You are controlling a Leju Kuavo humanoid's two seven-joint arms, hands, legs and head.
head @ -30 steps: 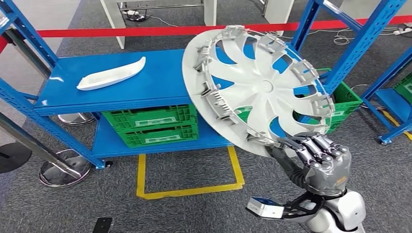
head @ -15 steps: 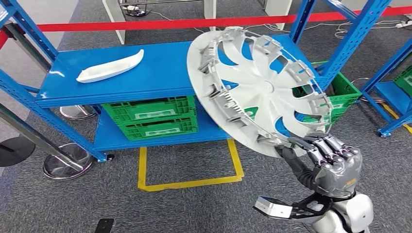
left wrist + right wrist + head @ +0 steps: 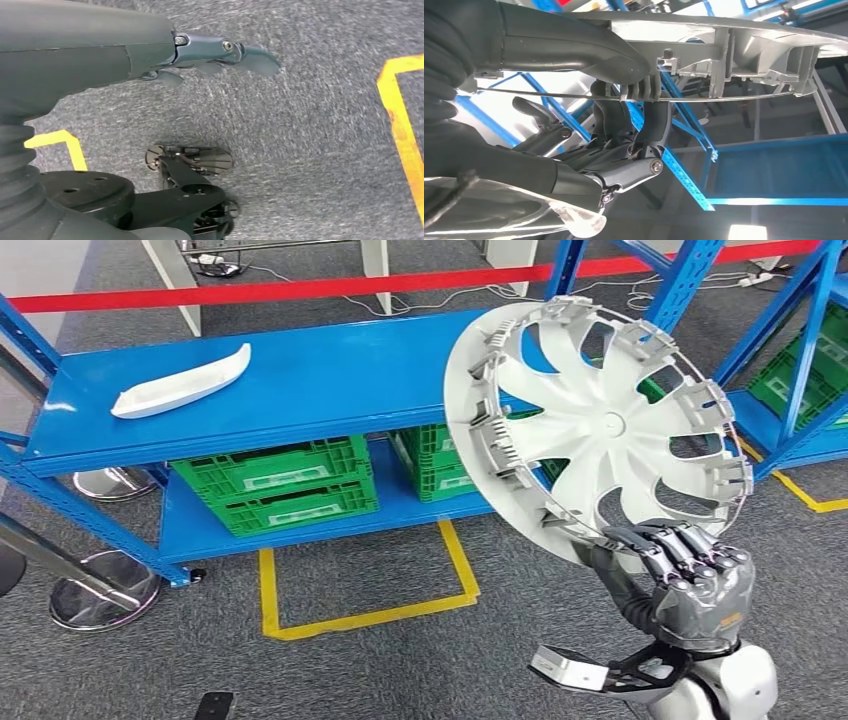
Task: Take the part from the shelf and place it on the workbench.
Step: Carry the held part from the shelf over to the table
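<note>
The part is a large silver wheel cover [image 3: 600,430] with curved spokes and clips round its rim. It stands tilted in the air in front of the blue shelf [image 3: 330,380], its back towards me. My right hand [image 3: 685,575] grips its lower rim from below. In the right wrist view the thumb and dark fingers of my right hand [image 3: 624,100] pinch the wheel cover's rim [image 3: 744,40] and its wire ring. My left hand [image 3: 200,55] hangs over the grey carpet with its fingers out straight and nothing in them.
A white elongated part [image 3: 180,383] lies at the left of the shelf top. Green crates [image 3: 275,485] sit on the lower shelf level. Red barrier tape [image 3: 300,288] runs behind. Yellow floor tape [image 3: 370,615] marks the carpet. Another blue rack [image 3: 800,370] stands at the right.
The whole picture has shifted left, so the camera has turned right. The wheel cover, still in my right hand, now stands farther right against the shelf, past its right post.
</note>
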